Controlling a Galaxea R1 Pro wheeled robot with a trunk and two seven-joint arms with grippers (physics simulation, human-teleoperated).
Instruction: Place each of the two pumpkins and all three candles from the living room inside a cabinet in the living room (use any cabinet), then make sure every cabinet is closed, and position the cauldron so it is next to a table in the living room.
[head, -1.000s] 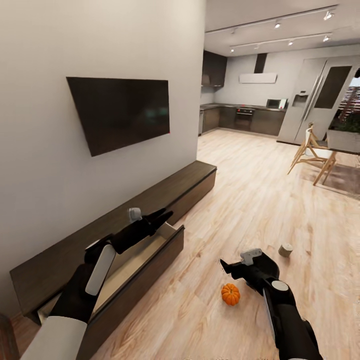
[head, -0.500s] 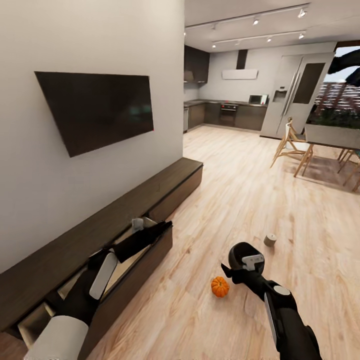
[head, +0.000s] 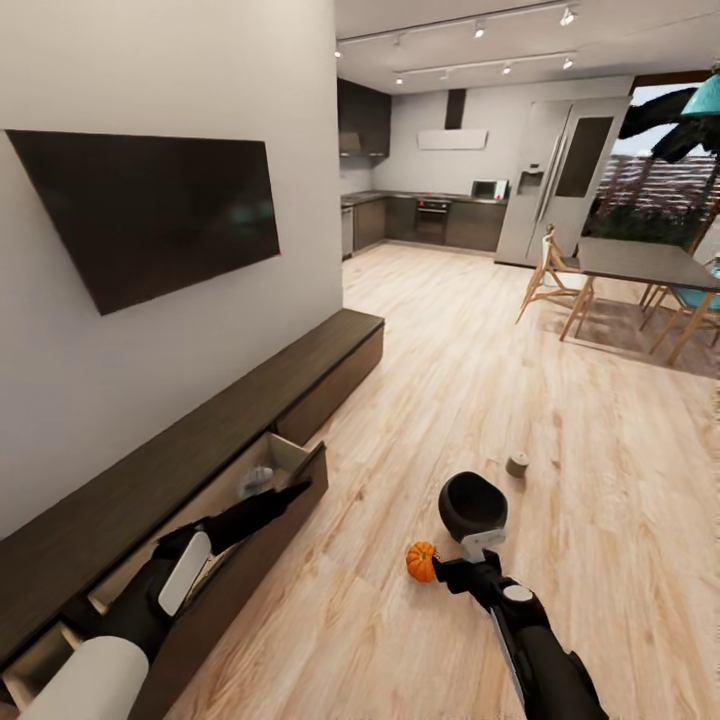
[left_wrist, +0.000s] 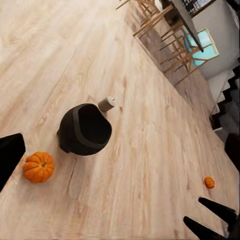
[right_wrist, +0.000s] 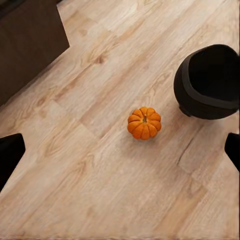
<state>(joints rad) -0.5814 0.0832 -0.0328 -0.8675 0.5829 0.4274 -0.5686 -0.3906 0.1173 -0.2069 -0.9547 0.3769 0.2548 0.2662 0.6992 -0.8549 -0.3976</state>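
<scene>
Right end effector (head: 447, 572) is seen in the head view low over the wooden floor (head: 600, 480), its fingertips above and clear of the nearer pumpkin (head: 421, 561), only overlapping it in this view; whether it is open cannot be told from here. Just beyond it lies the black cauldron (head: 472, 505), and farther out a candle (head: 517, 464). Compared with half a second ago the whole picture has swung, so the camera has turned; within it, the right end effector has come to overlap the pumpkin in view, but is still apart from it. Left end effector (head: 290, 489) is held over the open drawer (head: 283, 449) of the dark cabinet (head: 330, 355), and its state cannot be told in this view.

In the left wrist view the fingers (left_wrist: 10, 152) are spread wide with nothing between them, looking out over the cauldron (left_wrist: 84, 128), the candle (left_wrist: 106, 103) touching or just beside its rim, the near pumpkin (left_wrist: 38, 166), and a second pumpkin (left_wrist: 209, 182) well apart.

In the right wrist view the fingers (right_wrist: 10, 152) are parted and empty, with the pumpkin (right_wrist: 144, 122) centred between and ahead of them, the cauldron (right_wrist: 210, 82) beside it. A grasp of this pumpkin is judged to be next, for carrying to the open drawer.
</scene>
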